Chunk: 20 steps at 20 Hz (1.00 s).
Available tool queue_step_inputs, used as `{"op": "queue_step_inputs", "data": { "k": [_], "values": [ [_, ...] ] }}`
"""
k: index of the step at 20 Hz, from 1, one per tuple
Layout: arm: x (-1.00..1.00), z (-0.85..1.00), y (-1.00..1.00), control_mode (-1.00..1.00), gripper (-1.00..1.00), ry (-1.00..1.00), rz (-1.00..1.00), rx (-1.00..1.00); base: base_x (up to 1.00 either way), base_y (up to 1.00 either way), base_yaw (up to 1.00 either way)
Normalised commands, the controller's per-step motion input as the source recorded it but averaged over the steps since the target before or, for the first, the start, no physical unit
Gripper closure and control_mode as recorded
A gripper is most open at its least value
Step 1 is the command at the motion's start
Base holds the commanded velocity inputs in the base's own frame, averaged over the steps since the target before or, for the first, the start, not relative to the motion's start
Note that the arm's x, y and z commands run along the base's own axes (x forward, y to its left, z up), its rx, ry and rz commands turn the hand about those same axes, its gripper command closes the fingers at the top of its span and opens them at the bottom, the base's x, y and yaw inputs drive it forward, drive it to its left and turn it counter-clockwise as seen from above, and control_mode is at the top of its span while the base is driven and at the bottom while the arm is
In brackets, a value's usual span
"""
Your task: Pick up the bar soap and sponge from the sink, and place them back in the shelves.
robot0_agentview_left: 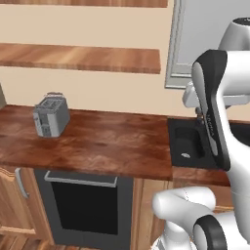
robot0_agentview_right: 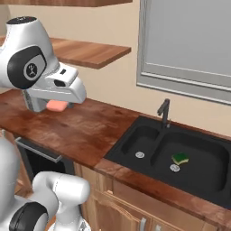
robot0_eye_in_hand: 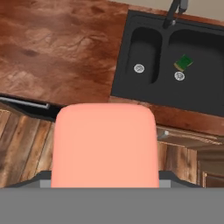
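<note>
My gripper (robot0_agentview_right: 56, 107) is shut on the salmon-pink bar soap (robot0_agentview_right: 57, 105), held high in front of the wooden counter left of the sink. In the hand view the bar soap (robot0_eye_in_hand: 105, 146) fills the lower middle and hides the fingertips. The yellow-and-green sponge (robot0_agentview_right: 181, 158) lies in the large basin of the black sink (robot0_agentview_right: 131, 137), beside the drain. From the hand, the sponge (robot0_eye_in_hand: 183, 62) and the sink (robot0_eye_in_hand: 144, 92) lie far below at the upper right. The brown wooden shelves (robot0_agentview_left: 80, 57) run along the wall above the counter; the lower shelf's end (robot0_agentview_right: 92, 53) is just right of my hand.
A silver toaster (robot0_agentview_left: 51, 115) stands on the counter (robot0_agentview_left: 107, 141) at the left. A dark faucet (robot0_agentview_right: 164, 111) rises behind the sink, under a grey-framed window (robot0_agentview_right: 189, 40). An oven (robot0_agentview_left: 83, 205) with a bar handle sits below the counter.
</note>
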Motion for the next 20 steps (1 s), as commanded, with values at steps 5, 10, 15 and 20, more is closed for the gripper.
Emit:
{"op": "queue_step_inputs", "data": {
  "k": [5, 10, 15, 20],
  "values": [
    [0.0, 0.0, 0.0, 1.0, 1.0, 0.0, 0.0, 0.0, 0.1, 0.5, -0.28],
    [0.0, 0.0, 0.0, 1.0, 1.0, 0.0, 0.0, 0.0, 0.0, 0.63, -0.22],
    [0.0, 0.0, 0.0, 1.0, 1.0, 0.0, 0.0, 0.0, 0.12, 0.68, -0.19],
    [0.0, 0.0, 0.0, 1.0, 1.0, 0.0, 0.0, 0.0, 0.25, 0.57, -0.23]
  ]
}}
